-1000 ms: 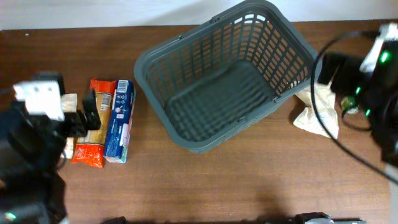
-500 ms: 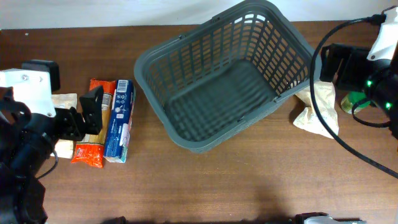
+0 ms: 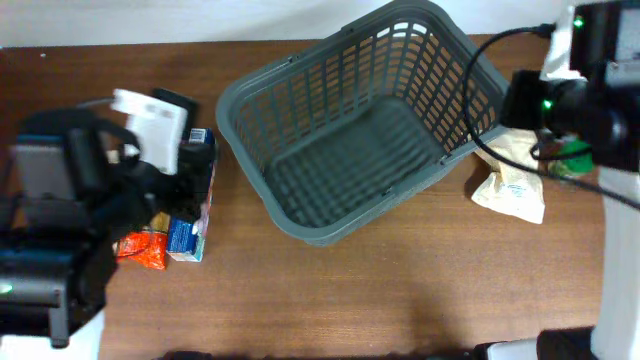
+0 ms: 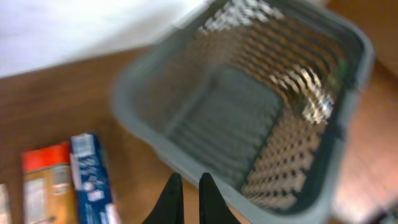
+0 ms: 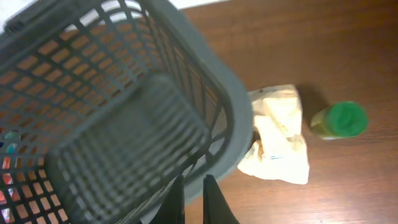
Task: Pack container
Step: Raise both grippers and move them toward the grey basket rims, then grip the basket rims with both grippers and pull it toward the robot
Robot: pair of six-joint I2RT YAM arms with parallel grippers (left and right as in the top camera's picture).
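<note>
You're holding the left claw (image 4: pixel 185 198) and right claw (image 5: pixel 193 198) pressed together, empty. The blue box (image 4: pixel 90 177) is lying nearer the left, beside the container (image 3: pixel 440 95).

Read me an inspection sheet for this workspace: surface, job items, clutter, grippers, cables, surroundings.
Surface: brown wooden table.
Job's things: container, dark grey, upright, empty.
Clutter: orange packet and blue box left of it; crumpled bag and green-lidded jar to its right.
Grippers: left gripper shut, empty; right gripper shut, empty.
Cables: black cable loops over the container's right end.
Surroundings: white surface beyond the table's far edge.
</note>
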